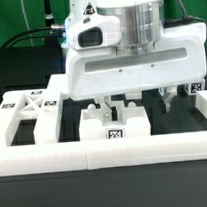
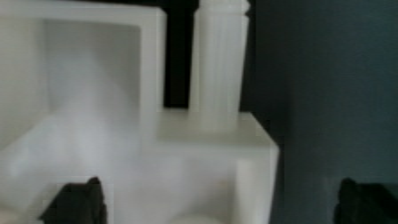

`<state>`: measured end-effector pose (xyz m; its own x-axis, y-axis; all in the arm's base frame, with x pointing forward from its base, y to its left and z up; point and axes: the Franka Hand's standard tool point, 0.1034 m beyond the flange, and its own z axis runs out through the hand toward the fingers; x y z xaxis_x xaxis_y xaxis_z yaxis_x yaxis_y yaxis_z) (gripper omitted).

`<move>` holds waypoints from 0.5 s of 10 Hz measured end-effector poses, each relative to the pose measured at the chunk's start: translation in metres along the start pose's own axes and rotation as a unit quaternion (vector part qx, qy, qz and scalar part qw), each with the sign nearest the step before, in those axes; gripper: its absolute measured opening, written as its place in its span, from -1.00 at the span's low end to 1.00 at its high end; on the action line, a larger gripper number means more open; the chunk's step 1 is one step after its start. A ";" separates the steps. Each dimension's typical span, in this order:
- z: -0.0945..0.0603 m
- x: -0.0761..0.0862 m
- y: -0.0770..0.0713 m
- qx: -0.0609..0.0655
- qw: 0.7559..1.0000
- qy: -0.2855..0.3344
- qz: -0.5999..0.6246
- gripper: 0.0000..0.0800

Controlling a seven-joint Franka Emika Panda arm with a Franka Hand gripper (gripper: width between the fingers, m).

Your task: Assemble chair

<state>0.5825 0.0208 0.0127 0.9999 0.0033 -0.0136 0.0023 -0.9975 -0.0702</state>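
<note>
Several white chair parts lie inside the rail. A lattice panel [image 1: 27, 107] lies at the exterior view's left. A chunky blocky part [image 1: 111, 126] with a tag on its front sits in the middle, and another tagged part [image 1: 196, 93] is at the right. My gripper [image 1: 142, 105] hangs low over the middle part, jaws wide apart. In the wrist view the gripper [image 2: 219, 202] is open, with the white block [image 2: 178, 160] between the fingertips [image 2: 75, 200]. One fingertip overlaps the block; the other stands off it over dark table. A thick white post [image 2: 222, 60] rises beyond the block.
A long white border rail [image 1: 105, 153] runs along the front and up the left side [image 1: 6, 106]. The black table [image 1: 108, 191] lies in front of it. The arm's wide white hand [image 1: 129, 60] hides the parts behind it.
</note>
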 end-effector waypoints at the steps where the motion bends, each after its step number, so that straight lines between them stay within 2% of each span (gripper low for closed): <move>1: 0.005 0.000 0.000 0.000 1.000 0.001 0.000 0.62; 4: 0.003 0.001 -0.004 0.001 1.000 0.003 -0.006 0.59; 5: 0.004 0.000 -0.004 0.001 1.000 0.002 -0.006 0.13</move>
<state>0.5825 0.0248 0.0089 0.9998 0.0155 -0.0081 0.0148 -0.9972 -0.0732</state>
